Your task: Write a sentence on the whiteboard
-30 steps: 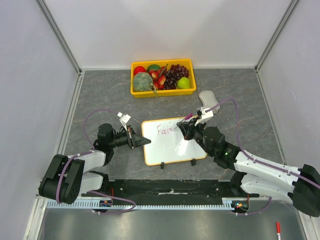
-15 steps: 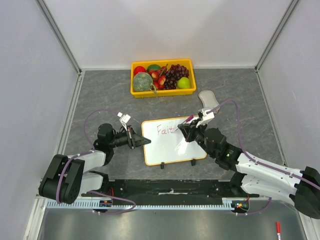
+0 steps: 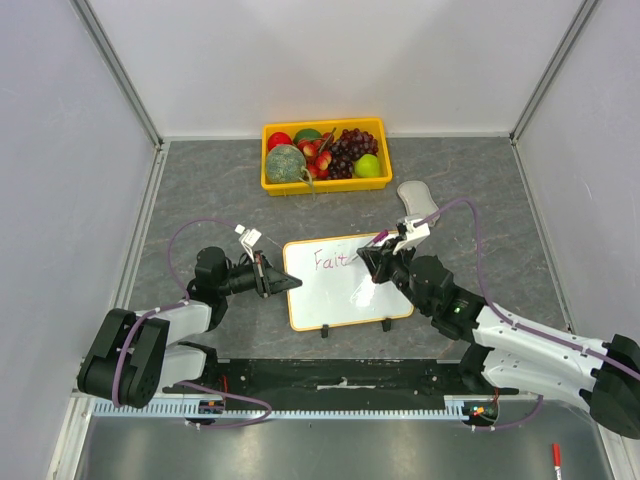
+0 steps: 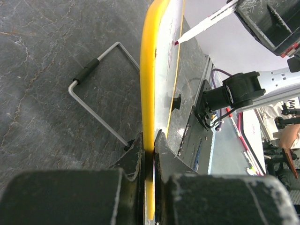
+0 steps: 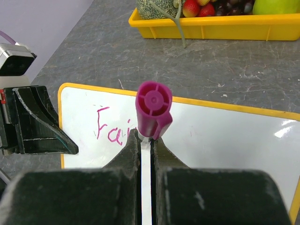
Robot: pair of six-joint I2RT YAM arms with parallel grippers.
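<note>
Magenta plastic marker (image 5: 153,108), slim and light, sits clenched in the right end effector (image 5: 146,140), gripped near its capped end with the tip at the flat white whiteboard with a thin yellow rim (image 5: 225,136). The pink handwritten sentence (image 5: 110,129) has only its first few letters. The left end effector (image 4: 149,145) is clamped on the board's left rim. Thin, stiff and slick, it would likely skid on the grey stone-look bench (image 3: 200,190) unless pinched at an edge.

Lengthened the sentence (image 3: 331,260) by one letter: "Fai" a second ago, about "Fait" now. Carried the marker (image 3: 382,238) and the right end effector (image 3: 373,262) a touch toward the right of the frame in the top view, along the writing.
</note>
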